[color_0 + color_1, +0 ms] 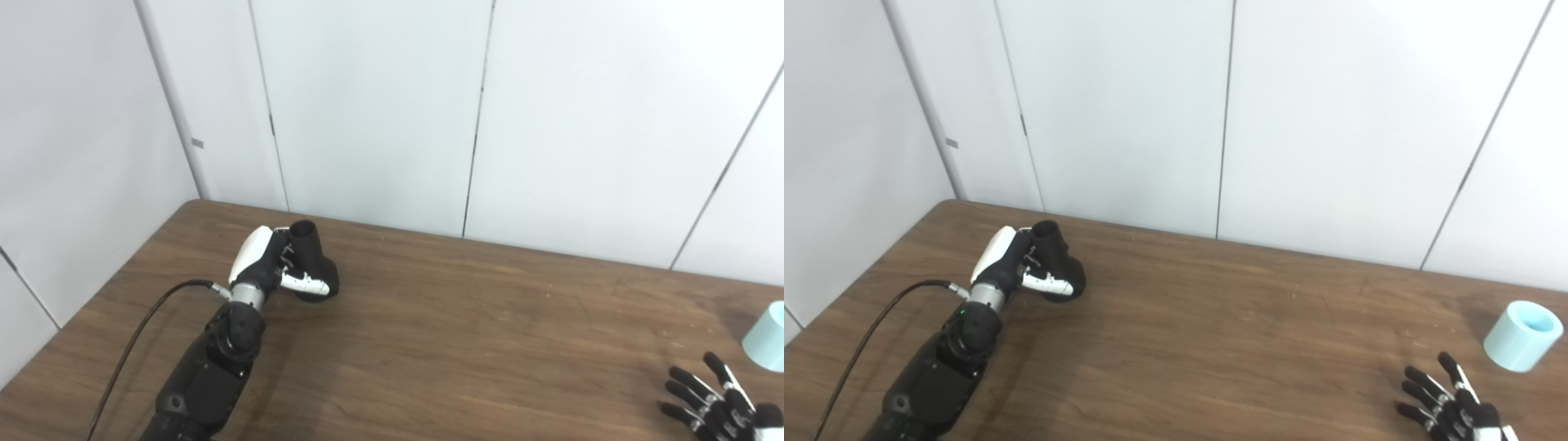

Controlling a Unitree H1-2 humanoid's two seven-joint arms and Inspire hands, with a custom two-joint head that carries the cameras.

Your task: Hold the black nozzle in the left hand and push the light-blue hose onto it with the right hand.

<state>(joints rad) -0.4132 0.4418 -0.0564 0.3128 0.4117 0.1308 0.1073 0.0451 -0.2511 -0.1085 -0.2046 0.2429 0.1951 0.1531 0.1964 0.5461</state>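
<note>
Nozzle (1058,260) sits at the far left of the desk (1213,331), and my left robot hand (1020,266) is wrapped around it, thumb across its front, so its open mouth tilts up and away from the desk, free to receive the hose. Whether it is lifted or resting on the wood I cannot tell. Hose (1522,335), a short light-blue piece, stands on end at the far right edge, well apart from the nozzle. My right robot hand (1448,407) lies just near of it, fingers spread, holding nothing, placed to reach it next.
</note>
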